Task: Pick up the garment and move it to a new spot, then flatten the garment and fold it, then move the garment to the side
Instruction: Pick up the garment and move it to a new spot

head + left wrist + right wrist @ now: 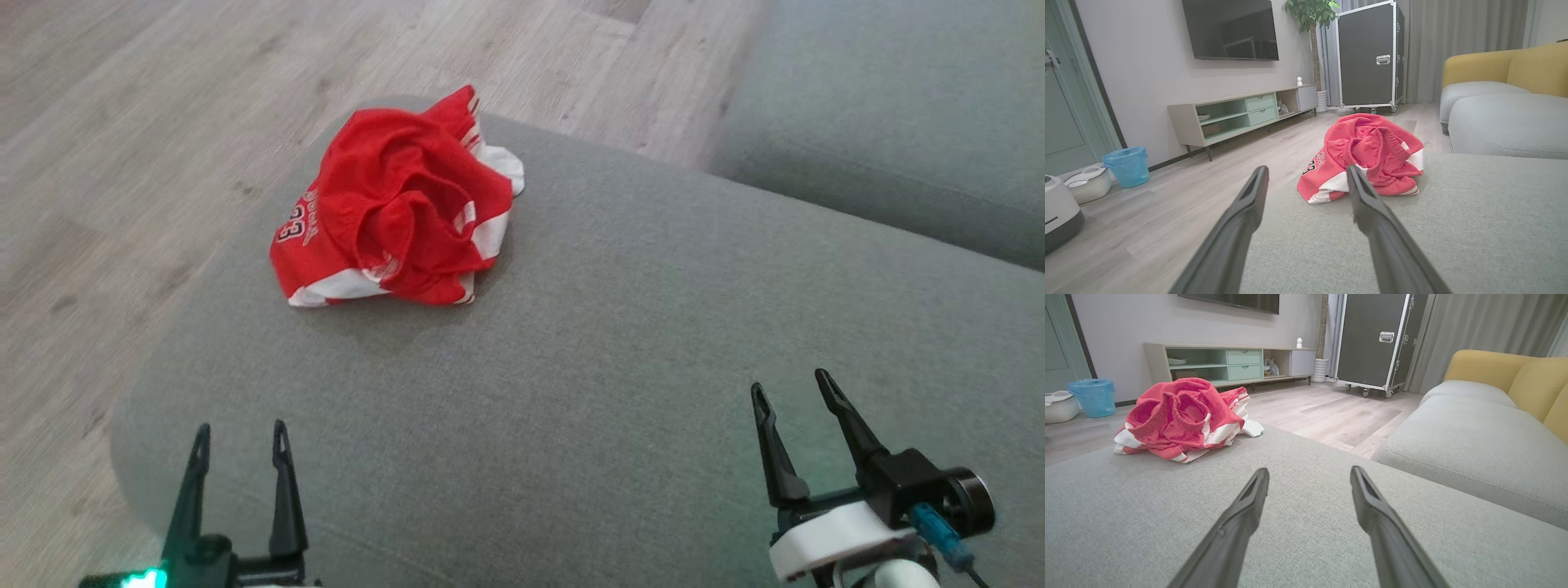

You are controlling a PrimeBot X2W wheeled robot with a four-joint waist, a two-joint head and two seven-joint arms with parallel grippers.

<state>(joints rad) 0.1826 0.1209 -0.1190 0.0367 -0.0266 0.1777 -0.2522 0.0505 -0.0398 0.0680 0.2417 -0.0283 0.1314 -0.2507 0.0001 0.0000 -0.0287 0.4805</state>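
Grey cushion, garment ahead of left end effector

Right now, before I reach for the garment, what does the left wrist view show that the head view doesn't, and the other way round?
Left wrist view adds the room: wall TV, low console, blue bin, black wheeled case, yellow sofa back. Head view adds the right gripper, open, at lower right. Both share the crumpled red-and-white garment lying near the grey cushion's far left corner, the wooden floor and the open left gripper.
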